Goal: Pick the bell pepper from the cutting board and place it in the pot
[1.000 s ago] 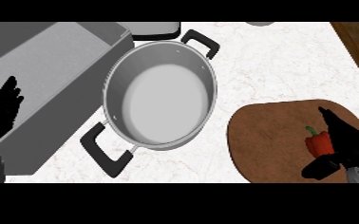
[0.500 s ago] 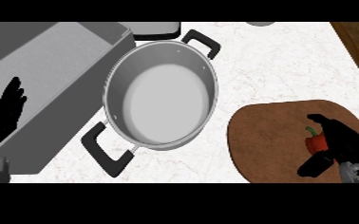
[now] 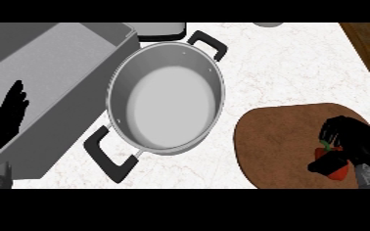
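Observation:
A red bell pepper (image 3: 323, 153) with a green stem lies on the brown cutting board (image 3: 278, 142) at the lower right. My right hand (image 3: 348, 138) is curled over it, fingers above and thumb below, hiding most of the pepper. The steel pot (image 3: 168, 103) with two black handles stands at the middle of the counter, nothing inside it. My left hand (image 3: 14, 110) rests open at the left edge, fingers up.
A grey sink basin (image 3: 51, 73) takes up the upper left, right beside the pot. A grey round object (image 3: 160, 29) and a small grey item (image 3: 269, 24) sit at the top edge. A wooden strip (image 3: 359, 34) borders the counter's far right.
My right hand's fingers have curled further down over the bell pepper, covering more of it. The left hand has drifted slightly. The pot has not moved.

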Robot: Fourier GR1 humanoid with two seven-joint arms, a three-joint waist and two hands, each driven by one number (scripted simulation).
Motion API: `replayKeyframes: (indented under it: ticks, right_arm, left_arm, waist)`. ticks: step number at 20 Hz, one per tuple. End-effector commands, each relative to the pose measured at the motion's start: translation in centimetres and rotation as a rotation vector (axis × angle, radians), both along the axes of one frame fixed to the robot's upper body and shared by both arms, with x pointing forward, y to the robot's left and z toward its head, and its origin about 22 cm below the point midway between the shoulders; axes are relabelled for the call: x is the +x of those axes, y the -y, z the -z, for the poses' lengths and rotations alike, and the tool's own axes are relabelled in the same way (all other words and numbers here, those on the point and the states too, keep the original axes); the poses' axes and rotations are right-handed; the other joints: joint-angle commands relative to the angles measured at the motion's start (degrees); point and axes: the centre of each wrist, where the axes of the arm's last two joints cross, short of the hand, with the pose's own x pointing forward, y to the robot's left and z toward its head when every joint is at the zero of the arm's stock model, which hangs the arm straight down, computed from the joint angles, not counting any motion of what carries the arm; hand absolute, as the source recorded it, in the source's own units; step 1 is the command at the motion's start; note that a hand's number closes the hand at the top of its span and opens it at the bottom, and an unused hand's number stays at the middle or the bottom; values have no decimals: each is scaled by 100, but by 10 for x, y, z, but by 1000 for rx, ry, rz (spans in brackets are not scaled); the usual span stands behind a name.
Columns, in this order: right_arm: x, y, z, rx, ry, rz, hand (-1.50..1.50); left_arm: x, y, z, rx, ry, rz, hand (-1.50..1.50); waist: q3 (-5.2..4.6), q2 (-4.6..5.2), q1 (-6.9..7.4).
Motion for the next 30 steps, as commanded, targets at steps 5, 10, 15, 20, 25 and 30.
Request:
replayKeyframes:
  ticks: [5, 10, 15, 20, 25, 30]
  right_arm:
    - [-32, -35, -10, -26, 90, -17, 150]
    - [-101, -107, 6, 50, 62, 26, 150]
    - [-133, -118, -38, -102, 223, 55, 150]
    - [-145, -132, -93, -41, 541, 27, 150]
    - [-162, -142, -134, 23, 824, -74, 150]
    - [-166, -153, -153, -24, 945, -109, 150]
  left_arm:
    - [5, 19, 18, 39, -127, 78, 0]
    - [-7, 12, 18, 20, -126, 64, 0]
    - [-11, -2, 26, 27, -127, 47, 0]
    - [-3, 11, 15, 7, -112, 56, 0]
    - [-16, 10, 30, 17, -138, 57, 0]
    - [-12, 2, 15, 14, -133, 91, 0]
  waist:
    - [-15, 76, -187]
    - [-19, 49, -329]
    - [-35, 51, -369]
    - [-31, 47, -359]
    - [-39, 32, -287]
    - [-44, 45, -145]
